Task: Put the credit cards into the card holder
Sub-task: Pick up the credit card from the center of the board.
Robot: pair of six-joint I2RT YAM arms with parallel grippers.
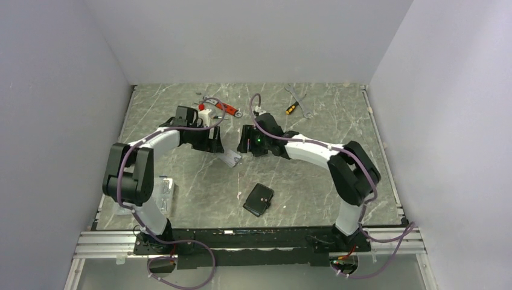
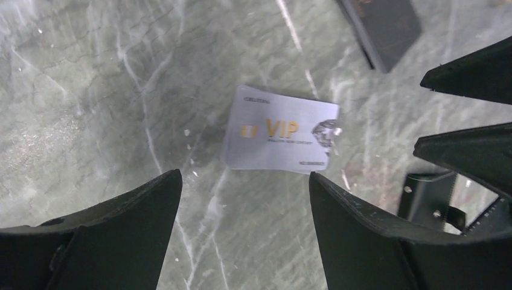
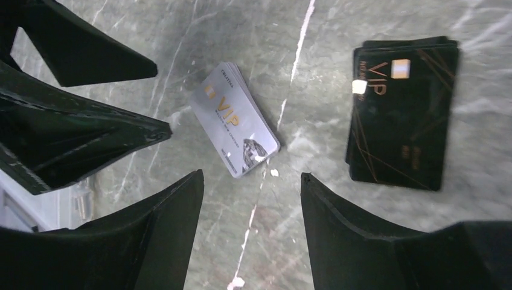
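A small stack of silver-grey credit cards (image 2: 281, 138) (image 3: 234, 127) printed "VIP" lies flat on the marble table (image 1: 302, 181), seen between the two arms in the top view (image 1: 231, 159). A stack of black credit cards (image 3: 401, 112) (image 2: 386, 27) with gold lines lies close by. My left gripper (image 2: 244, 175) (image 1: 214, 145) hovers open just short of the silver cards, nothing between its fingers. My right gripper (image 3: 252, 175) (image 1: 244, 145) faces it, also open and empty. The black card holder (image 1: 258, 200) lies shut nearer the arm bases, apart from both grippers.
A red-handled wrench (image 1: 220, 107), a small screwdriver (image 1: 291, 109) and a metal open-ended wrench lie at the back of the table. A clear plastic piece (image 1: 163, 193) sits by the left arm's base. Grey walls enclose three sides.
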